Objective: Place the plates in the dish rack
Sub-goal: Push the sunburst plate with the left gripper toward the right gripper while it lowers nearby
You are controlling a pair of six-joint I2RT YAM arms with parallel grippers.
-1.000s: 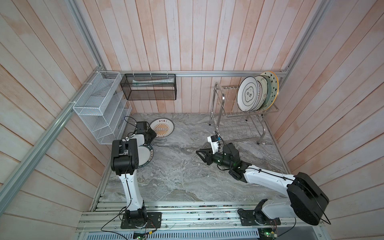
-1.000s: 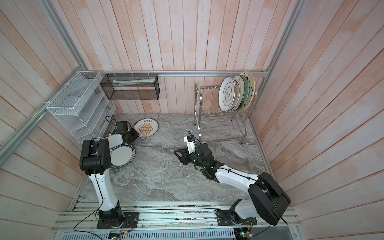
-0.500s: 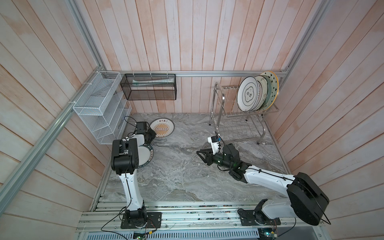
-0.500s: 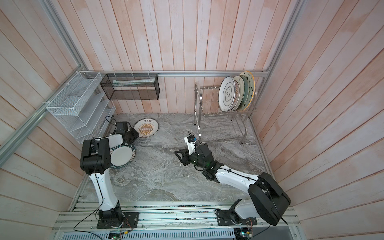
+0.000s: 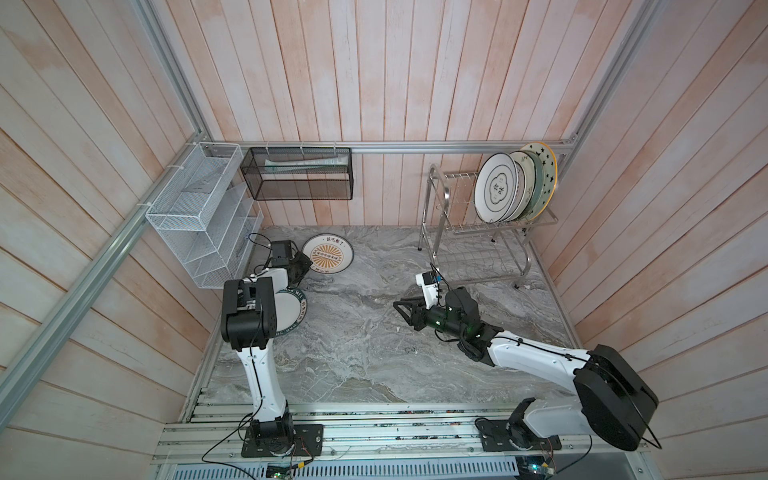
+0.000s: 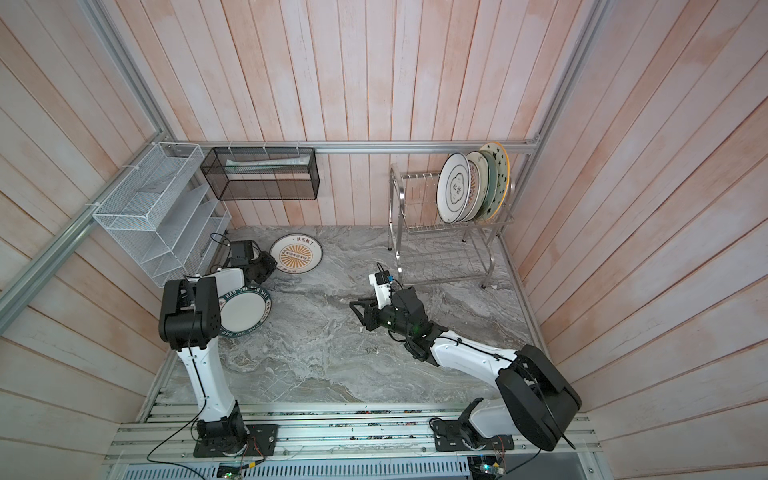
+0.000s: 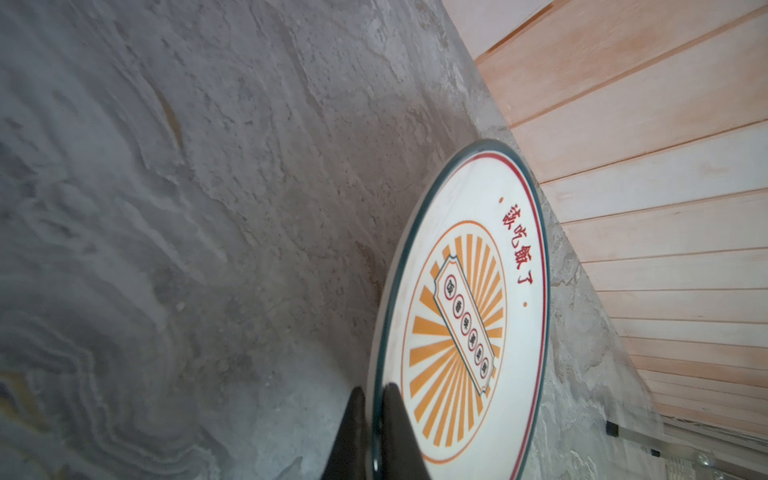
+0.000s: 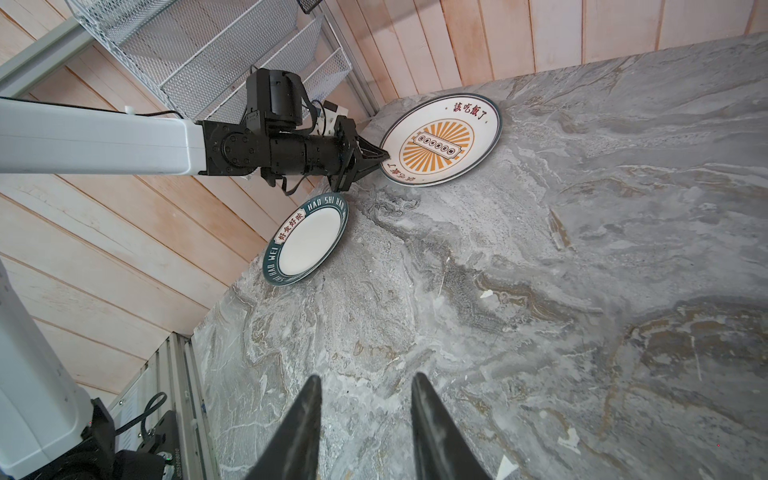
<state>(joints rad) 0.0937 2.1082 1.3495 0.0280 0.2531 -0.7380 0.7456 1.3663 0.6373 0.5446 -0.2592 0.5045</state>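
An orange-sunburst plate (image 5: pixel 328 258) (image 6: pixel 296 257) (image 7: pixel 457 332) (image 8: pixel 440 145) lies on the marble at the back left. My left gripper (image 5: pixel 305 266) (image 6: pixel 272 266) (image 7: pixel 375 390) (image 8: pixel 384 157) is shut on its near rim, one finger above and one below. A plate with a dark-green lettered rim (image 5: pixel 289 309) (image 6: pixel 245 311) (image 8: pixel 307 241) lies flat under the left arm. Several plates (image 5: pixel 496 187) (image 6: pixel 455 189) stand upright in the top tier of the dish rack (image 5: pixel 428 208) (image 6: pixel 391 208) at the back right. My right gripper (image 5: pixel 402 313) (image 6: pixel 358 311) (image 8: pixel 366 378) hovers open and empty over the table's middle.
A white mesh shelf basket (image 5: pixel 199 216) hangs on the left wall beside the left arm. A black mesh box (image 5: pixel 297 174) hangs on the back wall. The rack's lower tier (image 5: pixel 478 257) holds nothing. Small white scraps (image 8: pixel 486 294) dot the marble.
My left gripper has closed onto the sunburst plate's rim. The right arm and its gripper have stayed where they were.
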